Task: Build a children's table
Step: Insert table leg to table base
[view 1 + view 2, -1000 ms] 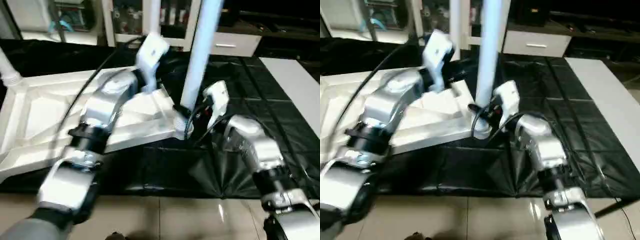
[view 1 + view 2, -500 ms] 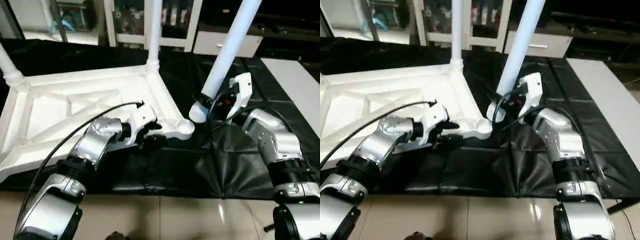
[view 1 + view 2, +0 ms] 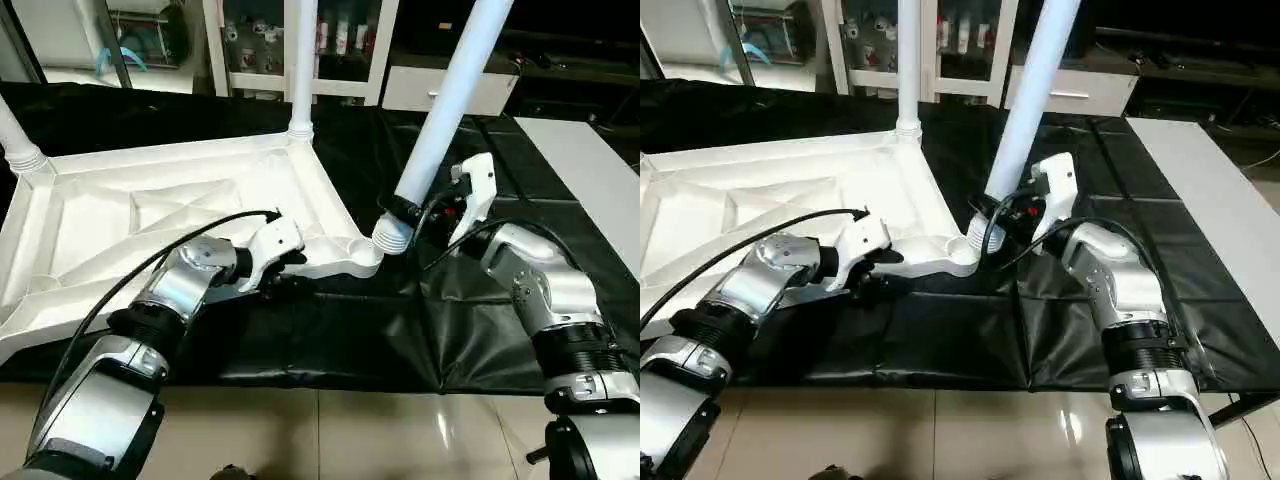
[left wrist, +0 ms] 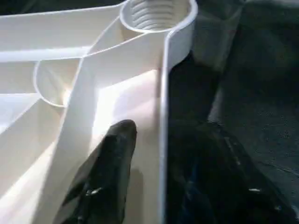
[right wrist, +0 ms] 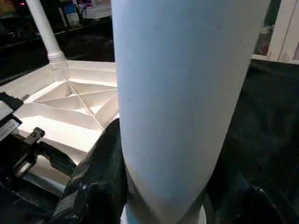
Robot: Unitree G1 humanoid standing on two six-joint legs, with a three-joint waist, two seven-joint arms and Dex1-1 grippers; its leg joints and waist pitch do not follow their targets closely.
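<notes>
1. The table top lies underside up on the black cloth. Your leg, upright in the near socket a second ago, now leans just beside it, unseated.
2. Your left gripper has dropped to straddle the top's rim, fingers apart.
3. Your right gripper stays clamped on the leg's base, forearm reaching inward.

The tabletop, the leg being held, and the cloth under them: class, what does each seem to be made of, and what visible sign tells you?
Tabletop: seemingly moulded white plastic, smooth with a slight sheen; thin ribs and a threaded round socket are formed in one piece.
Leg: probably the same white plastic, a smooth glossy tube with a ridged flared end.
Cloth: looks like thin black plastic sheeting or coated fabric; it creases and glints.
</notes>
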